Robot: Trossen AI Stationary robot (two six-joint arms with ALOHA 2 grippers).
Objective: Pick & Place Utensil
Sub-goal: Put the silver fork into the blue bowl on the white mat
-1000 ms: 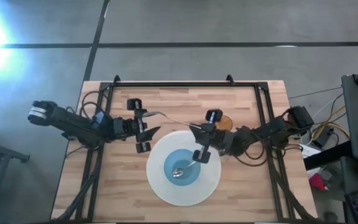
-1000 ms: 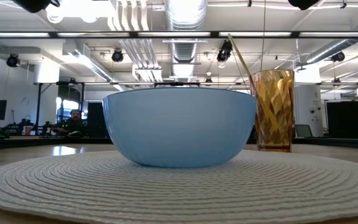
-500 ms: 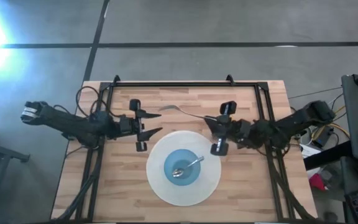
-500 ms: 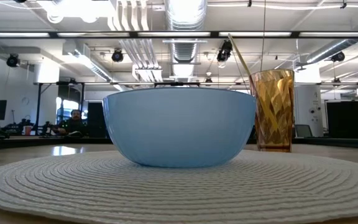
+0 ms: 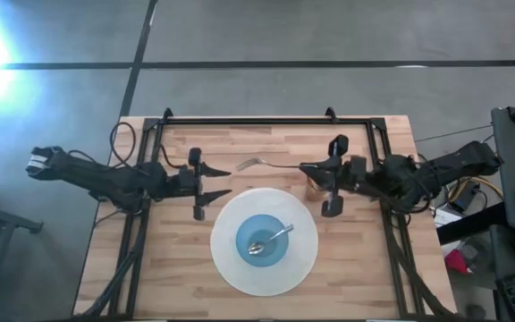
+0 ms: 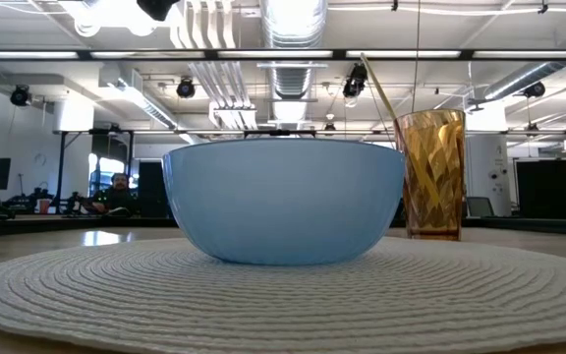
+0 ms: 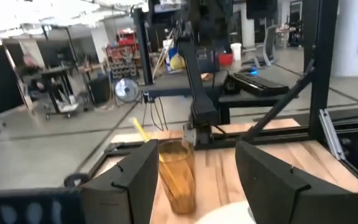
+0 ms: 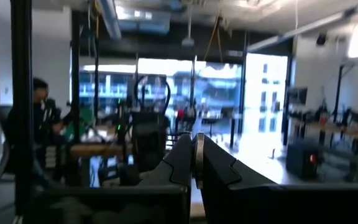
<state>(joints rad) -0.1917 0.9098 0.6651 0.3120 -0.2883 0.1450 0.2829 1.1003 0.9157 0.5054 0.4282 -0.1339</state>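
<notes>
From above, the right gripper (image 5: 304,166) is clamped on a slim metal fork (image 5: 266,164), which reaches out flat from its fingertips toward the left arm, tines at the far end near the middle of the table's back half. In the right wrist view the two dark fingers (image 8: 182,162) press together on a thin bright strip, the fork's handle (image 8: 198,157) seen edge-on. The fork hangs over bare wood, just behind the round placemat (image 5: 231,224) and clear of the bowl.

The left gripper (image 5: 221,179) sits to the left of the mat, its fingers spread apart with nothing between them; in its wrist view the two dark fingers (image 7: 126,180) frame an amber tumbler (image 7: 177,175) standing on the wood.

The table (image 5: 168,268) is pale butcher-block planking inside a black frame. The placemat is off-white, coiled cord with fine concentric ridges, plain in the low view (image 6: 116,295). At its centre stands a smooth, glossy light-blue bowl (image 6: 283,202), round with a small foot. Seen from above, a shiny metal spoon (image 5: 269,241) lies in the bowl (image 5: 244,233), its handle leaning on the rim toward the right arm. The tumbler (image 6: 430,175) is faceted amber plastic, upright just behind and beside the bowl, with a thin stick (image 6: 381,93) rising from it.
</notes>
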